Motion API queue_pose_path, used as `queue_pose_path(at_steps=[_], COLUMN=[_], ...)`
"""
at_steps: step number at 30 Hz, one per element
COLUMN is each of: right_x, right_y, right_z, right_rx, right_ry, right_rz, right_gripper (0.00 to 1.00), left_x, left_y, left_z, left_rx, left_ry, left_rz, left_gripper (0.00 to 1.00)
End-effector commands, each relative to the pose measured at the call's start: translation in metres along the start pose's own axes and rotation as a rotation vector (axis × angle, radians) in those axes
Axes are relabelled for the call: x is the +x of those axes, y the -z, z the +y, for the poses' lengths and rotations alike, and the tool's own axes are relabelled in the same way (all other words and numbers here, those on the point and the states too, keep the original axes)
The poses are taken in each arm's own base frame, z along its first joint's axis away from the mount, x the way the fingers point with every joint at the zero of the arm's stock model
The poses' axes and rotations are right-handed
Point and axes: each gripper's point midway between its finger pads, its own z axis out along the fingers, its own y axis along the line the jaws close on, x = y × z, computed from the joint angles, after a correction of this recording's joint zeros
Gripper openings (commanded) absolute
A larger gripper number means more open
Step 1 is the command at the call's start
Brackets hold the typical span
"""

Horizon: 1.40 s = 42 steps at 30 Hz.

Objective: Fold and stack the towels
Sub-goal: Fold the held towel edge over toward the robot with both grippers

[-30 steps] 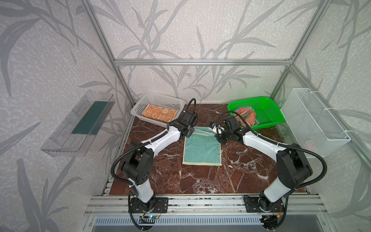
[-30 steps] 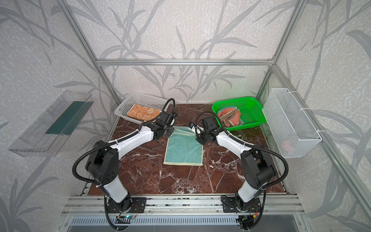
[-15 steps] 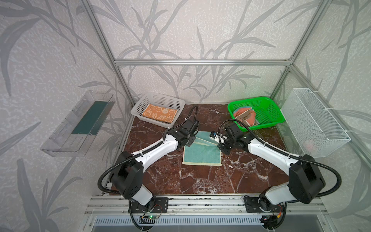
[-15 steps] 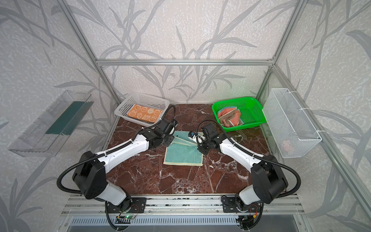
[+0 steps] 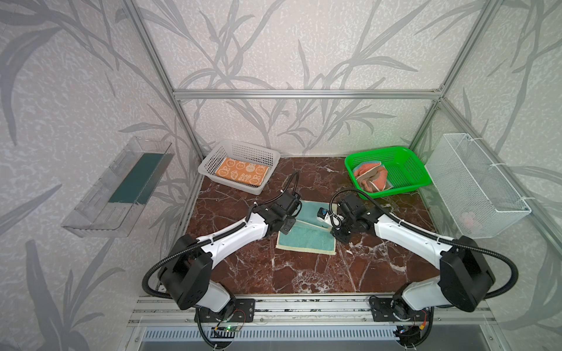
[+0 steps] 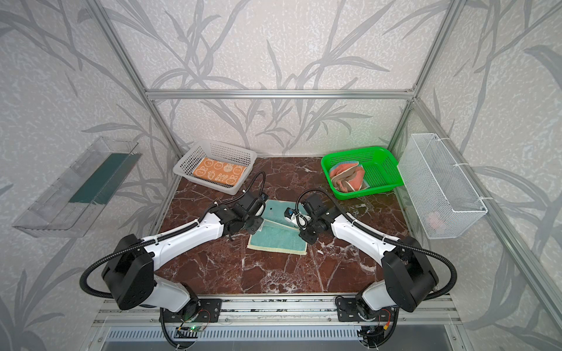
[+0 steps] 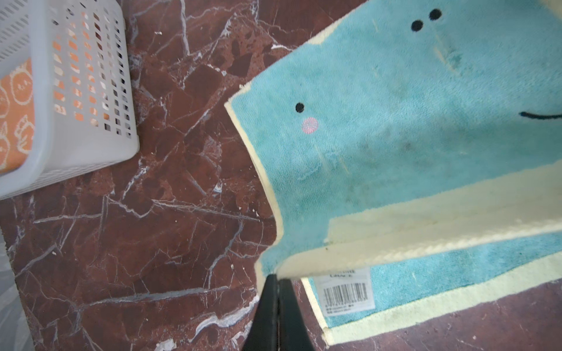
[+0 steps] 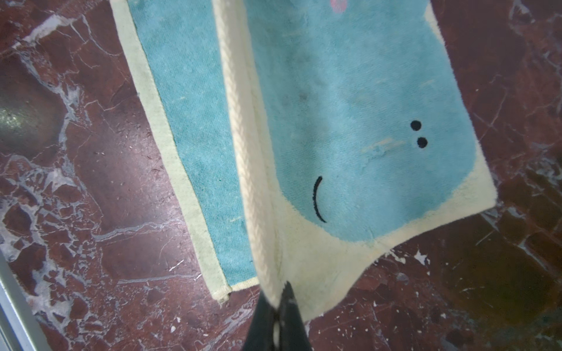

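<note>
My left pincer (image 7: 277,282) and right pincer (image 8: 278,304) each pinched a yellow-teal towel (image 5: 307,241) corner, edge raised over the surface (image 5: 304,273)

The middle towel (image 5: 307,240) is teal with a pale yellow border, black dot eyes, a pink cheek and a thin black curved mouth; its label (image 7: 346,291) is white with a black barcode. The table (image 5: 304,273) is dark red-brown marble veined white. The orange towel (image 5: 242,175), in a pale grey basket (image 5: 252,152), carries white bunny faces and carrots. The salmon-pink towel (image 5: 365,171) sits in a green basket (image 5: 404,170).
</note>
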Motion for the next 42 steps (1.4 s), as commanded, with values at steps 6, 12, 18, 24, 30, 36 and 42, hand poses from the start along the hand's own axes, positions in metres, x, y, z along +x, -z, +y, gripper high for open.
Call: queue_pose_path(at_steps=[6,12,18,24,30,36,42], right_x=[0.003,-0.001,0.019,0.042,0.060,0.063,0.054], right_y=[0.012,0.025,0.010,-0.015,-0.036,-0.042,-0.032], right_z=[-0.003,0.005,0.024,0.055,0.068,0.074,0.081], right_rx=[0.059,0.035,-0.061,-0.185,-0.260,-0.307,-0.350], right_ry=[-0.028,-0.013,-0.020,-0.003,0.000,-0.006,-0.022], right_rz=[-0.009,-0.039,0.043,0.188,0.313,0.347,0.323], right_gripper=[0.00,0.00,0.01,0.04,0.06,0.16,0.35], left_x=[-0.007,-0.014,0.008,0.030,0.041,0.041,0.040], left_y=[0.019,0.030,0.015,-0.005,-0.018,-0.027,-0.024], left_z=[0.013,0.015,0.003,-0.009,-0.010,-0.013,-0.010], left_rx=[-0.046,-0.046,-0.014,0.001,-0.023,-0.030,-0.050], left_ry=[0.034,0.025,0.021,0.020,0.003,-0.003,0.015], left_rz=[-0.054,-0.077,-0.015,0.050,0.090,0.115,0.148], left_gripper=[0.00,0.00,0.00,0.00,0.00,0.00,0.17])
